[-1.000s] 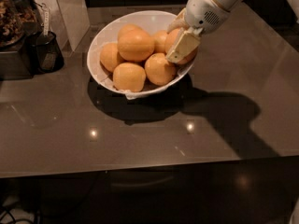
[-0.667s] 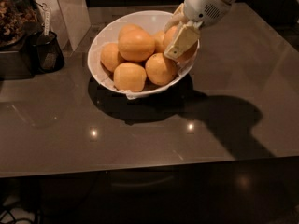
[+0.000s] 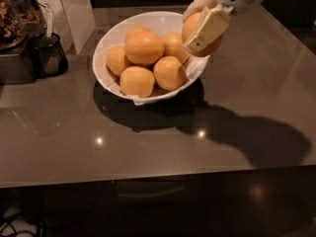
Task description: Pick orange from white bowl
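The white bowl point(image 3: 109, 38) sits on the dark counter at the upper middle and holds several oranges. My gripper point(image 3: 201, 27) is at the bowl's right rim, shut on an orange point(image 3: 192, 26) that it holds above the rim. One cream finger point(image 3: 206, 29) lies across the front of the fruit, the other behind it. The arm comes in from the top right. Other oranges point(image 3: 143, 47) stay piled in the bowl.
A small black cup point(image 3: 47, 56) with a utensil stands at the left by a dark appliance point(image 3: 14, 38). A white upright panel point(image 3: 74, 11) stands to the left of the bowl. The counter's front edge point(image 3: 158, 179) runs across the lower part of the view.
The gripper has risen with the orange, lifting it from among the others to above the bowl's right rim.
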`<control>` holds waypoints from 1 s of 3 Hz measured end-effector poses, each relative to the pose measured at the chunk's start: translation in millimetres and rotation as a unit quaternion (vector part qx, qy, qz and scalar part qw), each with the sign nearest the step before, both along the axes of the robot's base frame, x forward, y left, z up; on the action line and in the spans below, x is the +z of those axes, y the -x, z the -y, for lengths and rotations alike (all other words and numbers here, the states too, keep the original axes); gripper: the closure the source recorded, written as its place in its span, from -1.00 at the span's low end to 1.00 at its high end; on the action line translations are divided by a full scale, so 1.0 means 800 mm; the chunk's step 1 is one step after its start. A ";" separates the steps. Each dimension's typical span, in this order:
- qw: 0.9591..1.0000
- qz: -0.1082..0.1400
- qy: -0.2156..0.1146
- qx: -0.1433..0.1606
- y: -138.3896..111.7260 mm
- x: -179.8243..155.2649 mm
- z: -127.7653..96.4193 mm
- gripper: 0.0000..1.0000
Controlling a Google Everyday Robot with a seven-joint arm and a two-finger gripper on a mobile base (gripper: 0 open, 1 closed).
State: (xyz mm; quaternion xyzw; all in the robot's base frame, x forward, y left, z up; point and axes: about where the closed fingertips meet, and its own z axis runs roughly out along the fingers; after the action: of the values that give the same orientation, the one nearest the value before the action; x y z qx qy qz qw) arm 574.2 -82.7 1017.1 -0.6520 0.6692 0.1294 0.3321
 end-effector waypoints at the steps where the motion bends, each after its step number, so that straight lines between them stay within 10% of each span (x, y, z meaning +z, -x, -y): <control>1: 0.997 -0.015 -0.079 0.011 0.017 -0.009 0.007 1.00; 3: 0.963 -0.064 -0.261 0.004 0.091 -0.024 0.028 1.00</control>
State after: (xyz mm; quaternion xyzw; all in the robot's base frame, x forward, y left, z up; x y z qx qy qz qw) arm 501.7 -104.8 997.6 -0.5356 0.6293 0.3428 0.4466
